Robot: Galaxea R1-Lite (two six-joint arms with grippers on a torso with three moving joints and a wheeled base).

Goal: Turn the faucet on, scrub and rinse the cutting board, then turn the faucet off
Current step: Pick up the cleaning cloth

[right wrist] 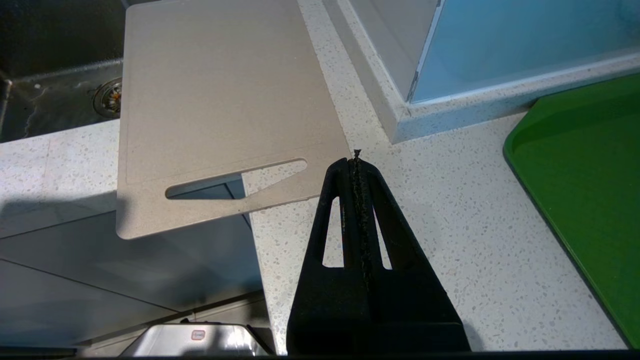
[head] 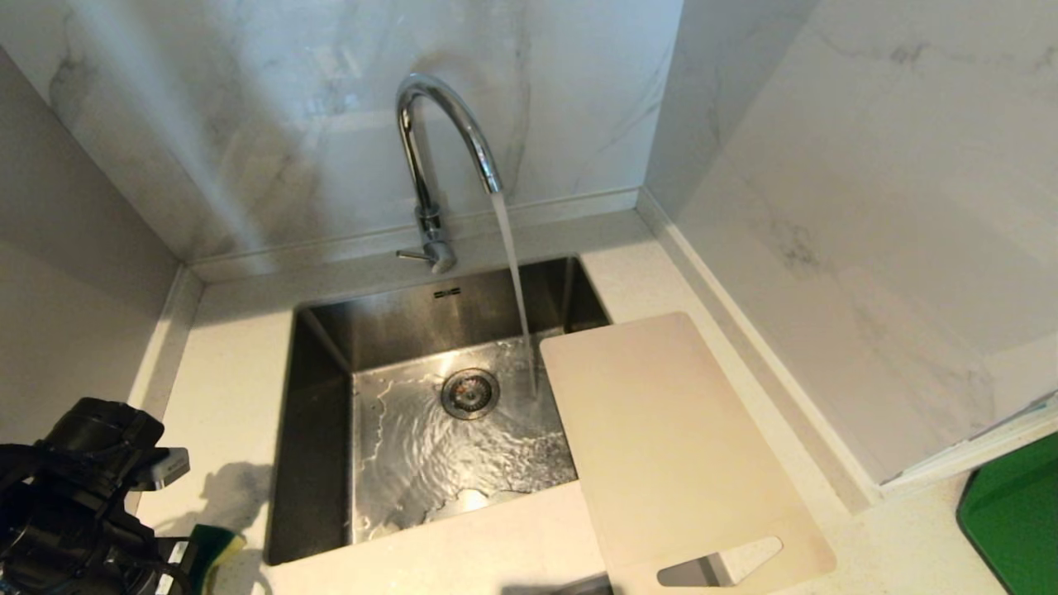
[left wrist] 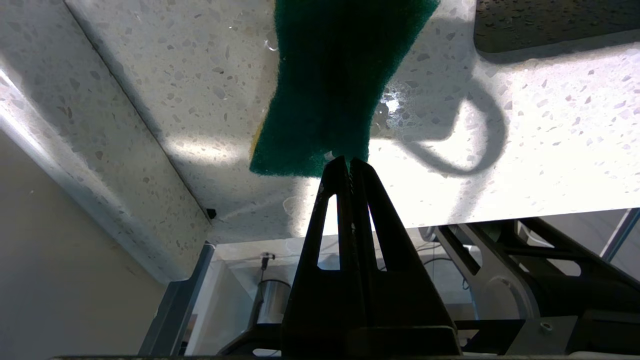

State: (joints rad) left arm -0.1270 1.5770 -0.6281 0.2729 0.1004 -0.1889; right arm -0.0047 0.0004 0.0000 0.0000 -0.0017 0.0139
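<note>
At the far left, the left gripper (left wrist: pixel 349 162) is seen low by the counter's front edge, its jaws pressed together on a corner of the green-and-yellow sponge (left wrist: pixel 330 85). The sponge is judged soft, light and compressible, so a pinch at one edge is likely to let it flop; a hold nearer its middle would probably scrub better.

In the middle, the faucet (head: pixel 442 124) is found running, a stream falling into the sink (head: pixel 314 430) beside the drain. Its small side lever at the base is thin and probably slick when wet.

To the right, the cutting board (head: pixel 669 446) is laid flat on the counter, one long edge overhanging the sink and its handle end projecting past the counter's front. It is judged thin, stiff, fairly light and slippery once wet. The slanted cutout, or the overhanging front corner, is thought the best place for a hold.

The right gripper (right wrist: pixel 356 160) is held clenched and empty just beside that handle end, near the green tray (right wrist: pixel 585 195).
</note>
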